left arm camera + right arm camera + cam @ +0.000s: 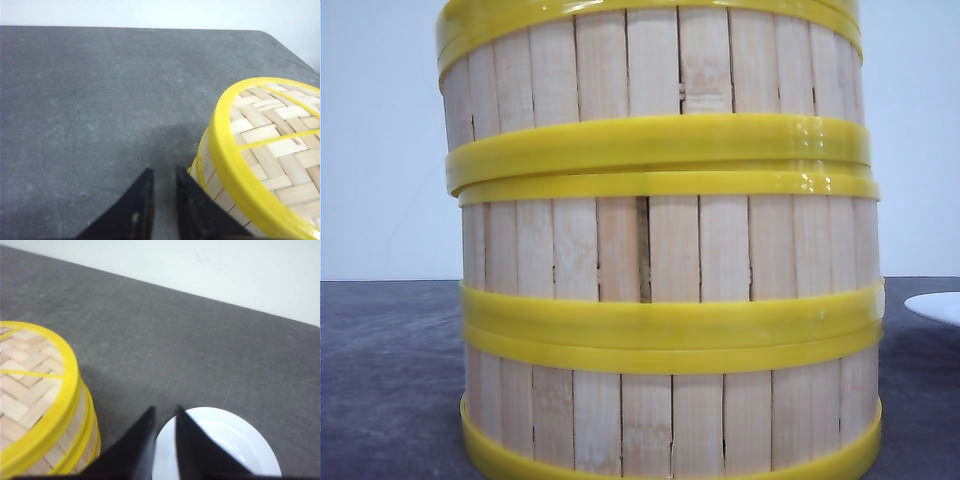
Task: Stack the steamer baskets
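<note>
Fingers of the left arm [164, 200] stand nearly closed, a thin gap between the two dark tips, holding nothing; they hang over bare bench with the baskets [260, 160] just beside them, not touching. Right fingers [164, 440] are the same — a narrow slit, nothing gripped — poised above the far-left rim of a white plate [220, 450].

Grey and faintly mottled, the bench [390, 380] runs back to a plain pale wall [380, 140]; its far edge shows in both wrist views, and the left wrist view catches a rounded far corner.

Seen from the front, the baskets [665, 240] fill almost the whole frame as one stack of three: pale vertical slats banded by thick yellow rings, doubled where one tier meets the next. They stand upright on the bench, and only a sliver of the plate [935, 305] shows at 3 o'clock of the stack.

From the front the top of the stack is cut off. Both wrist views do show it — a woven slat surface inside the yellow ring, crossed by thin yellow strips. The right wrist view alone shows the plate as round, lying near the baskets [45, 410] but apart from them.
</note>
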You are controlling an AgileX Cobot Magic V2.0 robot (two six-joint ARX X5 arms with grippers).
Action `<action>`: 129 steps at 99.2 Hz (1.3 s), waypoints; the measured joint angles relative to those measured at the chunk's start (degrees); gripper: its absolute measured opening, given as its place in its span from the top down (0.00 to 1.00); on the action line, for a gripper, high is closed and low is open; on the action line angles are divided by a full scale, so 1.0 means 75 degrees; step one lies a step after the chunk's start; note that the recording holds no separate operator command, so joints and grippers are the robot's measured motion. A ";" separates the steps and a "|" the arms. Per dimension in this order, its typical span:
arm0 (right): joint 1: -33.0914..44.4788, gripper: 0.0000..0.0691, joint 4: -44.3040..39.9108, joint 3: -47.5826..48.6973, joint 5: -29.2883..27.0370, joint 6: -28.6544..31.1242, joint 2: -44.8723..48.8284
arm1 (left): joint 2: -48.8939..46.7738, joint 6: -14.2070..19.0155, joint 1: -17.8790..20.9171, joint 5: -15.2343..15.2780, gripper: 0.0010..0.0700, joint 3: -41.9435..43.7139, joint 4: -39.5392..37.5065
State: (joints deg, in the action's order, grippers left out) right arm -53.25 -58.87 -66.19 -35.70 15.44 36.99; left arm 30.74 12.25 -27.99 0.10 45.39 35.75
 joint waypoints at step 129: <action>0.0000 0.98 0.0000 0.0000 -0.0015 0.0003 0.0000 | -0.1536 -0.1440 0.2614 0.0458 0.98 -0.2503 -0.1932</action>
State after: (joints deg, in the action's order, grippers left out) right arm -53.25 -58.87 -66.19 -35.81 15.46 36.99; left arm 19.22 1.45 -8.38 3.53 26.61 21.26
